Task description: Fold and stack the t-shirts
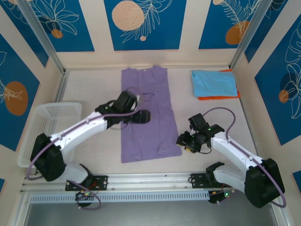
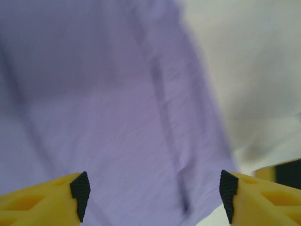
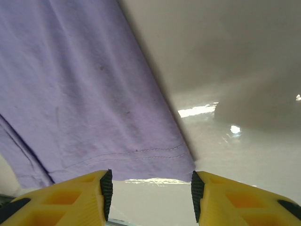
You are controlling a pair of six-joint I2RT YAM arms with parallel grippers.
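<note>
Left tool over purple tee, basket left

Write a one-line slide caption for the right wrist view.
Right gripper, jaws open and empty, poised at the hem corner of the lavender t-shirt spread on the pale table.

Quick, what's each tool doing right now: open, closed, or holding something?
Left tool: open, holding nothing, over the large lavender-purple cloth t-shirt.
Right tool: open, holding nothing, at that shirt's hem corner.
</note>
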